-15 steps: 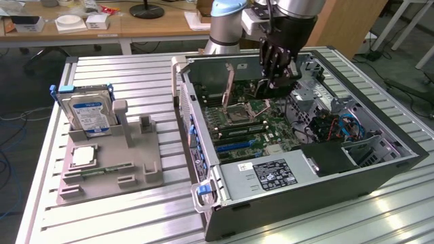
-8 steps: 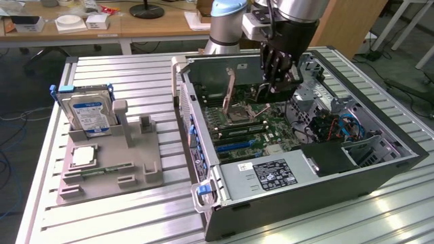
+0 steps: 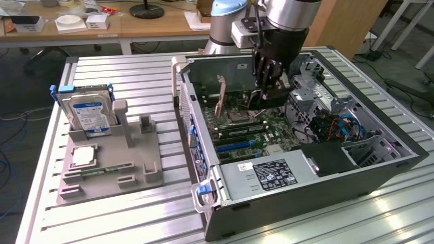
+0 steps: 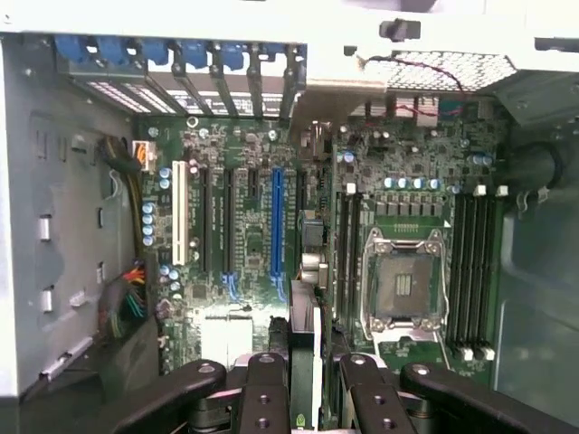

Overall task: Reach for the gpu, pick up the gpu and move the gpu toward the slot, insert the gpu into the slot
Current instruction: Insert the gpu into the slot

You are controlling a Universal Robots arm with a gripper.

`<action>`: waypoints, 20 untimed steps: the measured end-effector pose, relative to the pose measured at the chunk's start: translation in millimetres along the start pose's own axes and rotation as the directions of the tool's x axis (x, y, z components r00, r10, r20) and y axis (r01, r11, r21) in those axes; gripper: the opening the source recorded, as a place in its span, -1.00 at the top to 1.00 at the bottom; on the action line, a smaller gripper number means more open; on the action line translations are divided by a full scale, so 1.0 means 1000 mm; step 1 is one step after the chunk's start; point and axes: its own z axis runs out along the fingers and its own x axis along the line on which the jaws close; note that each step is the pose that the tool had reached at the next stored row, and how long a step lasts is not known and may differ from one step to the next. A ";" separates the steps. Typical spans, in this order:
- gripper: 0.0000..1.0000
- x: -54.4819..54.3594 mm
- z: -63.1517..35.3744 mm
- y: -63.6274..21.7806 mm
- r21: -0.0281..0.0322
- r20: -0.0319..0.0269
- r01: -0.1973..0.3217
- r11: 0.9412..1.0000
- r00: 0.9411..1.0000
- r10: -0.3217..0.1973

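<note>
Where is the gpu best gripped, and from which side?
Its top edge, from straight above. The gpu stands on edge over the motherboard, so the hand can pinch its two flat faces, as it does here, leaving the lower edge free.

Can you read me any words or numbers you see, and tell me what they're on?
Hard drive label: writing too small to read.
Power supply label: writing too small to read.
Motherboard: markings too blurred to read.
So no text can be quoted.
</note>
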 end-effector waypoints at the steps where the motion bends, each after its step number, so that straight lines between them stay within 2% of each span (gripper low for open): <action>1: 0.47 0.002 0.0003 0.0007 0.000 0.000 0.000 1.000 1.000 0.000; 9: 0.47 0.015 0.0045 0.0103 0.000 0.000 0.000 1.000 1.000 0.000; 20: 0.47 0.017 0.0227 0.0126 0.000 0.000 -0.003 1.000 1.000 0.003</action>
